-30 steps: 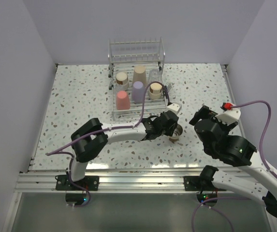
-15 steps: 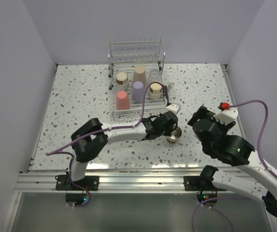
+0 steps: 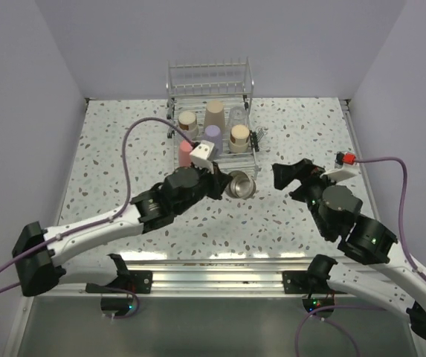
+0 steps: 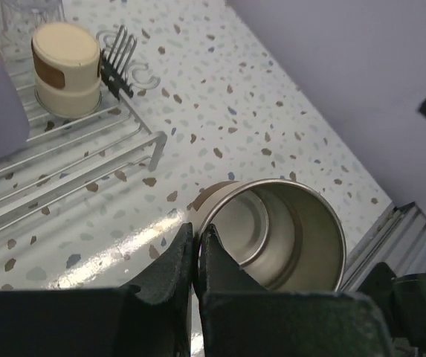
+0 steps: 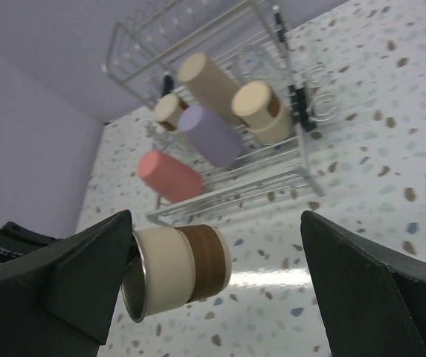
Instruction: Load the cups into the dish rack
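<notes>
One metallic cup (image 4: pixel 272 230) sideways, mouth toward left gripper (image 4: pixel 195 256)

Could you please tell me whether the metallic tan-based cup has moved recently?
Yes: the metallic tan-based cup shifted left, closer to the silver wire dish rack.

Top cam's up above and behind me, looking down on the white speckled table (image 3: pixel 108 163). Left wrist cam's jammed up close to the shiny tan-based metal cup (image 4: pixel 287 223); right wrist cam sees it side-on from further off. All three share the silver wire dish rack (image 3: pixel 210 83).
</notes>
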Robot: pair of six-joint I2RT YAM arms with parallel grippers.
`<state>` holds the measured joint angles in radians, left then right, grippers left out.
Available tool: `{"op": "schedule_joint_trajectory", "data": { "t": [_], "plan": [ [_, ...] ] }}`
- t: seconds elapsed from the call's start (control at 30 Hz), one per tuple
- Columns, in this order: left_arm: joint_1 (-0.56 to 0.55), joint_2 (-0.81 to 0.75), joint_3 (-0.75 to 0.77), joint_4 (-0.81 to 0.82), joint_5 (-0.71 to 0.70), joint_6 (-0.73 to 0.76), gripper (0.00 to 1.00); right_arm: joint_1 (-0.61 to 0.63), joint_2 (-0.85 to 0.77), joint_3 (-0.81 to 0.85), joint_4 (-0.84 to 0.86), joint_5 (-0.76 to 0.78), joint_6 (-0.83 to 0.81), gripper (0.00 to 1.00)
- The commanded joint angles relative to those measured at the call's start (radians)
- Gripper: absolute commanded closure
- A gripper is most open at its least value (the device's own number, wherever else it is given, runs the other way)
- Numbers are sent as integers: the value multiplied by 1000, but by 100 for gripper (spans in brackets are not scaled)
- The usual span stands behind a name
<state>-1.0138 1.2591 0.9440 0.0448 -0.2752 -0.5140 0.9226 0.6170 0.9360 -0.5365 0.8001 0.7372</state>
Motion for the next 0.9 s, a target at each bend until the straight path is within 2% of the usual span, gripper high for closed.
{"op": "schedule_joint_trajectory", "data": {
  "t": [0.0,0.03,0.07,0.1,0.17,0.33,0.5,0.57,0.87],
  "plan": [
    [4,-185,-133,206,-21,14,100,2,-5,-63,355,-251,33,2],
    [7,-232,-169,242,-21,15,100,2,-13,-118,419,-280,89,2],
    [9,-318,-206,285,-12,17,100,2,-23,-153,579,-335,112,2],
    [9,-357,-267,355,-4,23,100,2,-40,-187,655,-351,140,2],
    [11,-452,-313,392,7,23,100,2,-45,-267,825,-377,223,2],
    [11,-613,-465,509,-25,6,100,2,24,-341,990,-413,382,2],
    [11,-687,-557,612,-68,-18,100,2,131,-463,1292,-453,582,2],
    [12,-693,-585,661,-64,-23,100,2,185,-488,1357,-464,642,2],
    [11,-638,-643,883,-10,-21,100,4,271,-479,1414,-516,725,2]
  ]
}}
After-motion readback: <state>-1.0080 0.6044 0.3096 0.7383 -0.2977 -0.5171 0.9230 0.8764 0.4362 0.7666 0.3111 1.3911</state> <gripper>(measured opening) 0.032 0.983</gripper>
